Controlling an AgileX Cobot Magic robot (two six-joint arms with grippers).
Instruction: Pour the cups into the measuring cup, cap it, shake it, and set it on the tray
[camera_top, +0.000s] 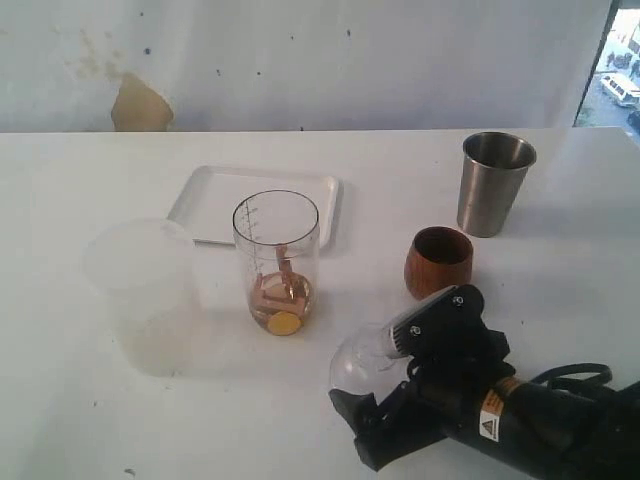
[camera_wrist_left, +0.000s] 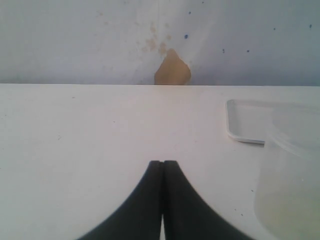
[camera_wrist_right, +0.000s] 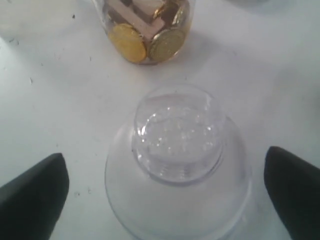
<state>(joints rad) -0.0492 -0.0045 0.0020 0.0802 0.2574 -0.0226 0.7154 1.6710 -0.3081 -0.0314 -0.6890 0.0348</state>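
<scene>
Now the right hand (camera_wrist_right: 165, 172) gapes around the clear lid (camera_top: 362, 357), exterior view's lower middle; left hand (camera_wrist_left: 162, 167) pinched together.

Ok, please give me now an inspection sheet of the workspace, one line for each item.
Surface: white table, a few dark specks.
Job's things: measuring cup upright, uncapped, coins and brown pieces inside; tray behind it; wooden cup and steel tumbler upright to its right; clear lid lying on the table.
Clutter: frosted cup left of the measuring cup.
Grippers: right gripper jaws open either side of the lid, not touching; left gripper jaws shut, holding nothing.
Cables: black cable looped by the right arm.
Surroundings: stained wall with tan patch; window at far right.
</scene>
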